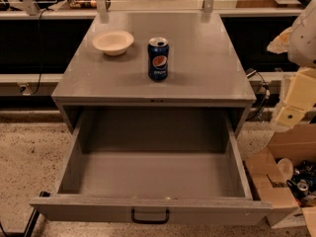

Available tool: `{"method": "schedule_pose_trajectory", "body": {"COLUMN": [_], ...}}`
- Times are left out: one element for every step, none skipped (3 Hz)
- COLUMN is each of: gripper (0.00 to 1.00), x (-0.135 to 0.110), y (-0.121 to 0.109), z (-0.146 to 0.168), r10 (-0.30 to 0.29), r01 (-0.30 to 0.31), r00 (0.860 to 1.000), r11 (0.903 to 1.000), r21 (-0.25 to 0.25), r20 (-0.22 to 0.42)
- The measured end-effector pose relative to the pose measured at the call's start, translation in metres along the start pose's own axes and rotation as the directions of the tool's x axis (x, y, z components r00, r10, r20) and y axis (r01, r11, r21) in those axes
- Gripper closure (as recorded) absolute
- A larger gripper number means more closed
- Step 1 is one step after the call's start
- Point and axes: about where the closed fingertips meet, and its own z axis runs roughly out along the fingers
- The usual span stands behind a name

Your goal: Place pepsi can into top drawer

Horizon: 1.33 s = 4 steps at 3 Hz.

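Saw the small dark blue pepsi can (158,59) with its silver top standing upright on the flat grey cabinet top (207,68), just right of a shallow cream bowl (113,42) and not touching it. Found the wide, deep grey top drawer (89,209) pulled out below, small black handle (150,216) at front centre. Spotted the cream gripper (291,113) at the right edge, well apart from the can, above an open brown cardboard box (276,181); could not tell how wide it stood.

Pepsi can (158,59) upright on cabinet top (212,68), right of cream bowl (113,42), not touching. Top drawer (89,209) pulled out below, black handle (150,216) centred on front panel. Gripper (295,102) at right edge, beside cabinet, well apart from can. Cardboard box (269,181) on floor beneath.
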Motion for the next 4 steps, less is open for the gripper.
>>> {"method": "schedule_pose_trajectory", "body": {"gripper": [0.00, 0.00, 0.00, 0.00], "x": [-0.003, -0.031, -0.069, -0.100], "y": [-0.004, -0.031, -0.061, -0.092], "z": [-0.001, 0.012, 0.035, 0.057], "r10": [-0.003, -0.041, -0.092, -0.083], "r01": [0.003, 0.039, 0.088, 0.073], "r00": [1.000, 0.997, 0.980, 0.947], "r11": [0.9999, 0.9990, 0.9957, 0.9964], "r21": [0.014, 0.023, 0.026, 0.042], "r20": [0.008, 0.069, 0.178, 0.312]}}
